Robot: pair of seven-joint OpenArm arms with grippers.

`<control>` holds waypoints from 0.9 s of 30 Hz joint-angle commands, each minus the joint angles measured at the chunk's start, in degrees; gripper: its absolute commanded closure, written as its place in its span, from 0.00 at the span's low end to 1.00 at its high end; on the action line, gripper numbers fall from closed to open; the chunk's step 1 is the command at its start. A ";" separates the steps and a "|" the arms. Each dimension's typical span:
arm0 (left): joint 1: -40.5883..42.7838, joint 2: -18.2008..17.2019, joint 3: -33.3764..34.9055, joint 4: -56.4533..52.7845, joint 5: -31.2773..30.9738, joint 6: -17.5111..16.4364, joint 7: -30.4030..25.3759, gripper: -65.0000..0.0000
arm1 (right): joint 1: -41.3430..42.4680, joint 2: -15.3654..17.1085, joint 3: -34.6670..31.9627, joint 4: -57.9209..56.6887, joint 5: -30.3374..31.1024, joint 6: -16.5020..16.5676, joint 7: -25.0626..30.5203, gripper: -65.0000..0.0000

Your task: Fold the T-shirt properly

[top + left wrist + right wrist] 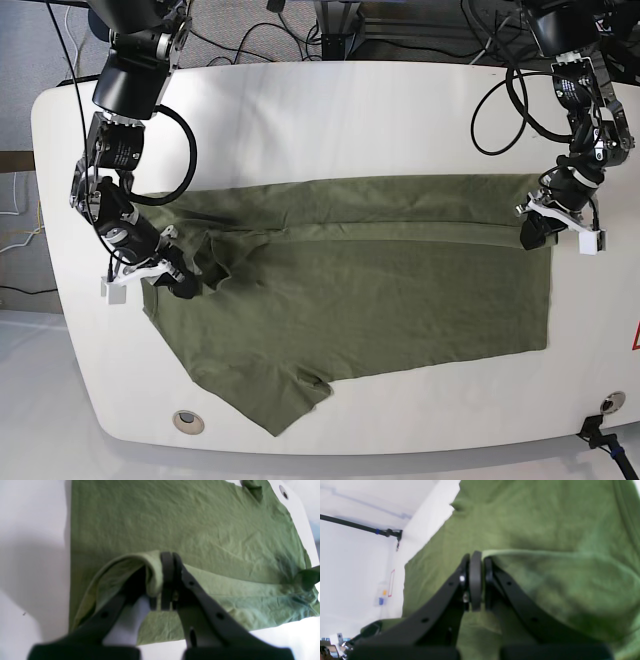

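Left wrist view: the left gripper [168,580] is clenching a raised fold of the T-shirt [190,527], fabric curling over its left finger; the rest is lying flat beyond the jaws on the white table [32,555].
Right wrist view: the right gripper [476,580] is pinching a folded edge of the shirt, which is trailing off to its right.
Base view: the T-shirt [380,300] is lying spread between the two grippers; the right gripper [180,283] is gripping the bunched sleeve end, the left gripper [535,232] the opposite edge.

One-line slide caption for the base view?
Both arms pinch the folded-over edge of the olive T-shirt on the white table: left end effector, right end effector.
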 commanded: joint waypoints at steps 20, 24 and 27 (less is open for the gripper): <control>-9.11 -12.09 -0.48 -6.23 -0.75 -0.36 -1.45 0.69 | 11.01 11.37 -12.75 -5.51 0.88 0.14 0.47 0.26; -0.67 -14.02 -0.39 2.83 -0.66 -0.36 -5.76 0.69 | 2.75 18.67 -15.12 7.06 0.70 0.05 0.73 0.26; 6.54 -13.67 -0.22 8.63 4.44 -0.45 -11.29 0.69 | -3.41 21.75 -15.03 12.68 -5.98 0.05 2.14 0.26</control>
